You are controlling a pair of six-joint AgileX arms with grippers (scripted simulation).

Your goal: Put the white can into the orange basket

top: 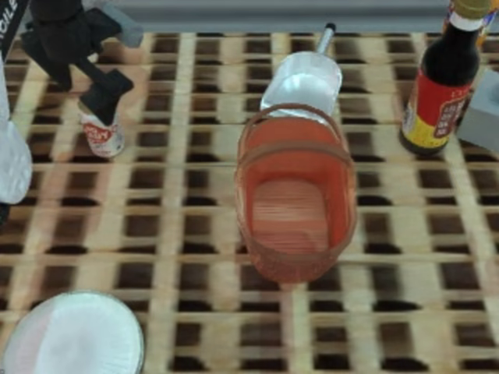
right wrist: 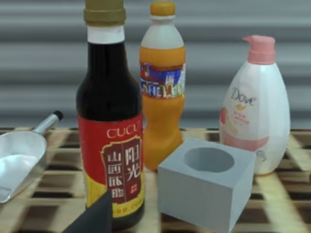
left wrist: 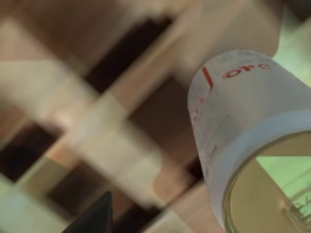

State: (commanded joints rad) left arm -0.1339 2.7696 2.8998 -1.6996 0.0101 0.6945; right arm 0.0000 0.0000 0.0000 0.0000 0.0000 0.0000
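White can (top: pixel 103 137): stands on the slatted table (top: pixel 156 257) near its far left corner, directly under the left gripper's fingertips; in the left wrist view it sits just beyond a single dark fingertip, its metal end turned toward the camera.
Can, appearance: small white cylinder with red lettering and a red stripe on the wall; dull gold-silver end with a white rim; smooth and rigid by the look of it.
Left gripper (top: pixel 105 97): poised over the can's top, fingers pointing down at it; how wide they stand cannot be told, and no grasp on the can is visible.
Progress: early, as I judge it. The can is not in the basket and appears to rest on the table; grasping, lifting, carrying and releasing all remain.
Orange basket (top: pixel 343 210): well apart from the left fingers, toward the table's middle; oval, woven, empty inside, thin handle arched across its top.
White scoop (top: pixel 304 82): touching or just behind the basket's far end, dark handle pointing away.
Dark bottle (top: pixel 440 86): far right, upright, red label.
Grey block (right wrist: pixel 206 182): just beside the bottle, round hollow on top.
Orange drink bottle (right wrist: pixel 163 87), pump bottle (right wrist: pixel 255 107): behind the block.
White plate (top: pixel 74 333): near left corner.
Right gripper: only a dark fingertip shows in its own wrist view, near the dark bottle; opening cannot be told; arm idle at the right.
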